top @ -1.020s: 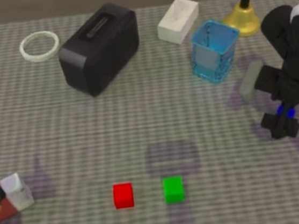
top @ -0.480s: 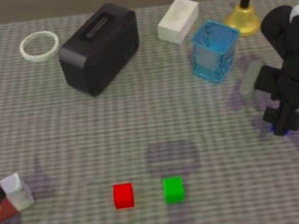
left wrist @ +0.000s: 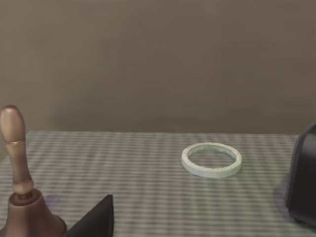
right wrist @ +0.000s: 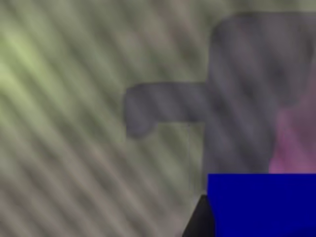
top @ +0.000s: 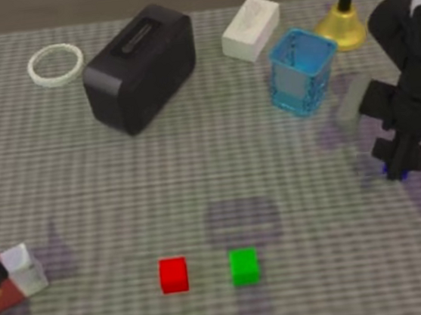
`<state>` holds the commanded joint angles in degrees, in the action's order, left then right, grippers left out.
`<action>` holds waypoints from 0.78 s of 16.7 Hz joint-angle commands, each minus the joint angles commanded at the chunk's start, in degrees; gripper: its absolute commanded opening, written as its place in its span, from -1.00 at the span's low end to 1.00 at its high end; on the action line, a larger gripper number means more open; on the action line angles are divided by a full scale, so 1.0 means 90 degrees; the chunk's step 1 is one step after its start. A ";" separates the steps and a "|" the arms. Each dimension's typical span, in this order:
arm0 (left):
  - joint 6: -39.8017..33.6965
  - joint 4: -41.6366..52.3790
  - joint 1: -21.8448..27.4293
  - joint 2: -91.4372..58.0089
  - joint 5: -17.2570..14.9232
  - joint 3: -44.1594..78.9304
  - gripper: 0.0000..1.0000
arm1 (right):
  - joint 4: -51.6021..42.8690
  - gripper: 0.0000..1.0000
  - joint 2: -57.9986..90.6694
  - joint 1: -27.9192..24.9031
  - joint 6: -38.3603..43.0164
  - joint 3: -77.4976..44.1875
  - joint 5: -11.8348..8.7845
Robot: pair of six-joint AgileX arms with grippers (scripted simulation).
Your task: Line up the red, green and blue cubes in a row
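Red cube (top: 173, 274) beside green cube (top: 244, 266)

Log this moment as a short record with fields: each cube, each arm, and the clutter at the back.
red cube: on the table near the front, left of the green one, apart from it
green cube: level with the red one
blue cube: at the right gripper, mostly hidden from above
right arm: at the table's right side, gripper low over the cloth
left arm: parked at the front left corner
back clutter: white ring, black case, white box, light-blue container, bell
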<state>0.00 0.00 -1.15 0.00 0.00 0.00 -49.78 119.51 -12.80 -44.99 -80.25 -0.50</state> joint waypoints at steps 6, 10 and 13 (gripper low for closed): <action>0.0000 0.0000 0.0000 0.0000 0.0000 0.0000 1.00 | -0.1122 -1.00 -0.0465 -0.0038 -0.0006 -0.0601 0.0009; 0.0000 0.0000 0.0000 0.0000 0.0000 0.0000 1.00 | -0.1119 -1.00 -0.0448 -0.0008 0.0004 -0.0595 0.0007; 0.0000 0.0000 0.0000 0.0000 0.0000 0.0000 1.00 | -0.1119 -1.00 -0.0547 -0.0249 -0.0022 -0.0528 0.0002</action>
<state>0.00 0.00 -1.15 0.00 0.00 0.00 -59.85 114.59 -15.04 -45.19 -85.00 -0.48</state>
